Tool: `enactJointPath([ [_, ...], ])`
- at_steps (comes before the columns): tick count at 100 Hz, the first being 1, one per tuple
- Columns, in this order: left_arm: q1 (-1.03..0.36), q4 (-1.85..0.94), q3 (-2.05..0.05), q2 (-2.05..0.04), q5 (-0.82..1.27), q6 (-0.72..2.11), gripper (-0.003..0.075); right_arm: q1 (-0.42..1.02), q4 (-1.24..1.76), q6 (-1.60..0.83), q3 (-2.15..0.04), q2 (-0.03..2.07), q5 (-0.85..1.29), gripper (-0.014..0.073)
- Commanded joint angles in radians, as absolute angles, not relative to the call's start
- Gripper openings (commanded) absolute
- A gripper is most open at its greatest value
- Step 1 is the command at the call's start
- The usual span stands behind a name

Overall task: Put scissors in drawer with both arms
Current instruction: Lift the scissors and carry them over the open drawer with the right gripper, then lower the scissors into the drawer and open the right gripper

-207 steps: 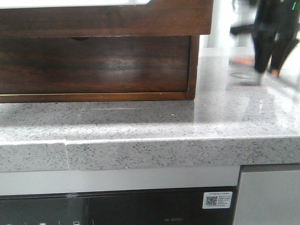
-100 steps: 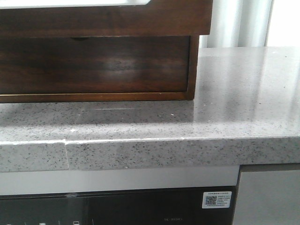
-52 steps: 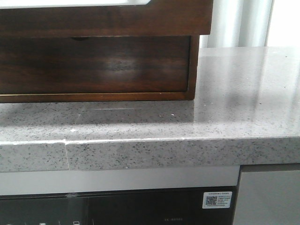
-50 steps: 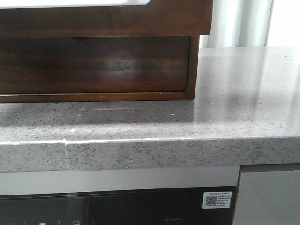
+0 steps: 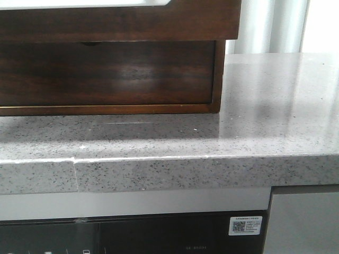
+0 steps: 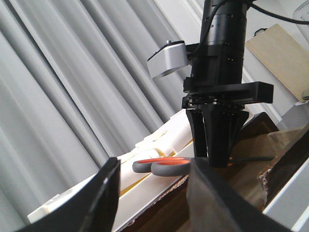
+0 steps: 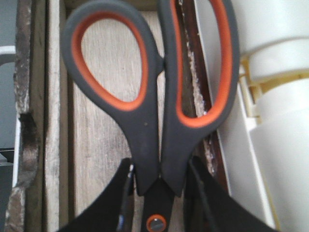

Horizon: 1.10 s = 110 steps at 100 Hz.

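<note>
The speckled grey stone tabletop (image 5: 265, 106) fills most of the front view. On it stands a dark brown wooden cabinet (image 5: 122, 21). Its lower drawer front (image 5: 106, 71) is glossy and has a small half-round notch at the top edge. No arm shows in the front view. Under the tabletop is a black glass panel (image 5: 159, 235) with a small white sticker (image 5: 245, 225). The sticker has a square code and tiny writing, too small to read.

Grey curtains (image 6: 72, 82) hang behind everything in the left wrist view. The right hand (image 6: 217, 162) points straight down and is clamped on the scissors (image 7: 154, 96) near the orange pivot dot (image 7: 155, 224). The scissors are in the air over the open drawer (image 7: 101, 145), above its pale wood bottom. Their orange-lined loops stick out sideways. The left hand (image 6: 152, 198) is spread apart and holds nothing. White plastic parts (image 7: 275, 121) lie just beside the drawer.
</note>
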<state>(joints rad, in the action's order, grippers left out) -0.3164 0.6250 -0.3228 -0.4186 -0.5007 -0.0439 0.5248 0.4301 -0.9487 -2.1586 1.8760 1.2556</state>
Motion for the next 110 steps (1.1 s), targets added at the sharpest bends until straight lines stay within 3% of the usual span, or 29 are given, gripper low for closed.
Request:
enactJointPath([
  [1,-0.324,0.590,-0.350,-0.422,-0.552,-0.058,0.0274,0.524,0.461,-0.952,-2.163,1.833,1.296,-0.0124],
  [110,-0.324,0.590,-0.350,-0.422,-0.552,-0.058,0.0274,0.555,0.541,-0.993,-2.148,1.830,1.296,-0.0123],
])
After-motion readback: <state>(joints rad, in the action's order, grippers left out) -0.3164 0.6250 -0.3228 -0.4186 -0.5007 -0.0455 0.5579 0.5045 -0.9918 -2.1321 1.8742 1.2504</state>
